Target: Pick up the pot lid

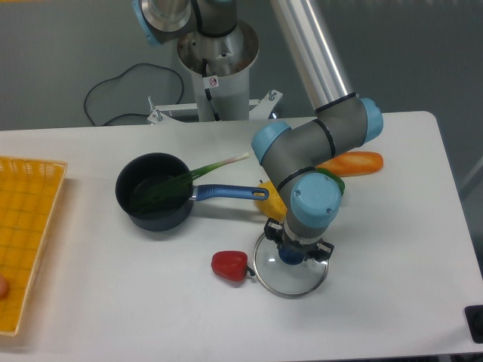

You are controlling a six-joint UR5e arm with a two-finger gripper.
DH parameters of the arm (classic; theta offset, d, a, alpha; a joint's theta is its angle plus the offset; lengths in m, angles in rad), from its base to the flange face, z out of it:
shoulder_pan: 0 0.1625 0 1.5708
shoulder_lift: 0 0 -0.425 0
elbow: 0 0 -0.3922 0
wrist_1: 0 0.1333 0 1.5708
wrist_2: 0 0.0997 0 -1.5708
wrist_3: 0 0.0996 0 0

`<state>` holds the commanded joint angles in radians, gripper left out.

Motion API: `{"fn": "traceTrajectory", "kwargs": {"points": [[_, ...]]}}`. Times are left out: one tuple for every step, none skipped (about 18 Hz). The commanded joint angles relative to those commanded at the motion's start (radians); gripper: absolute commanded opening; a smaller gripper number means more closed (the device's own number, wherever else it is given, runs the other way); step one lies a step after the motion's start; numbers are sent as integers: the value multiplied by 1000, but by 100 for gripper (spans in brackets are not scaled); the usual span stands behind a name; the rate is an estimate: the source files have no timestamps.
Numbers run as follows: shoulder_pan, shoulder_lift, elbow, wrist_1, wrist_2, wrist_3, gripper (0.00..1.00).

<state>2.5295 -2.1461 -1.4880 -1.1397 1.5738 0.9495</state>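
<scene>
Glass pot lid [278, 281], metal rim, flat on table [136, 309], directly under the pincer [293, 243]; blue knob [291, 256] right at its fingertips. Pincer points down; finger spread partly hidden, can't tell whether it grips the knob. Red pepper-like item [229, 265] just beside the lid, camera-left of the pincer. Yellow item [272, 204] behind the pincer, near the blue handle's [232, 191] end. Black pan [155, 219] farther camera-left, leek-like stalk [219, 164] sticking out. Green item [332, 179] and orange carrot-like item [362, 162] behind the pincer, camera-right. Yellow crate [29, 226] far camera-left.
</scene>
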Motion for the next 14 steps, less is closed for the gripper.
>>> {"fn": "traceTrajectory", "kwargs": {"points": [[0,5,0,0,-2,0,47],[0,5,2,0,-2,0,47],[0,5,3,0,-5,0,47],[0,8,3,0,-5,0,43],[0,9,5,0,-8,0,43],[0,12,6,0,-9,0,42],[0,14,5,0,-9,0,42],[0,14,5,0,-9,0,42],[0,12,2,0,-9,0,42],[0,11,0,0,-8,-1,42],[0,12,0,0,-8,-2,42],[0,14,0,0,-8,0,42],[0,14,0,0,-9,0,42],[0,14,0,0,-11,-1,42]]}}
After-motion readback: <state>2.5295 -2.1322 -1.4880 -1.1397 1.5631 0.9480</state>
